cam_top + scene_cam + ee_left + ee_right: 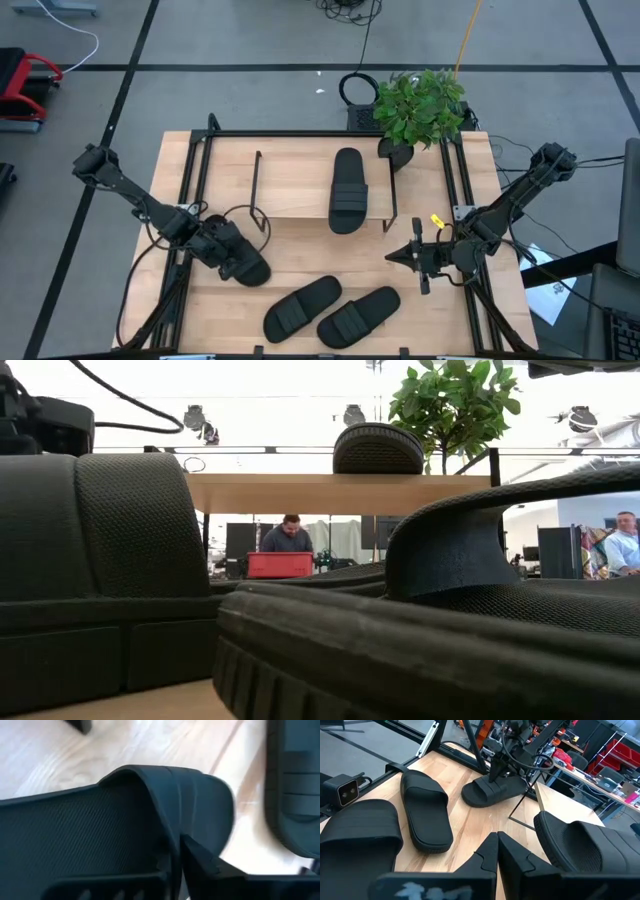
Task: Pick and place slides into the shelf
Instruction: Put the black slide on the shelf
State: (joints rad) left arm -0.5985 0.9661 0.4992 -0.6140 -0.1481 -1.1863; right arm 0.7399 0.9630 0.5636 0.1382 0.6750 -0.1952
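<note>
Four black slides show. One slide (347, 190) lies sole down on the shelf (290, 180), a light plank on thin black legs toward the far side of the table. Two slides (302, 305) (358, 315) lie side by side on the table near its front edge. The fourth slide (255, 270) lies at the left front, with my left gripper (240, 262) shut on it. My right gripper (400, 257) hovers shut, pointing left, to the right of the shelf's front corner, touching nothing. My left gripper holds the fourth slide by its ribbed strap (182, 805). The strap's edge is pinched between the two fingers (205, 867), one on its inner side and one on its ribbed outer side. The fingers come from above, slanting down. The slide's sole (490, 795) seems to rest on the table.
A potted plant (420, 105) stands at the shelf's far right corner. A black metal frame (200, 150) runs along the table's edges. Cables lie by the left arm (245, 215). People stand in the room beyond (290, 535).
</note>
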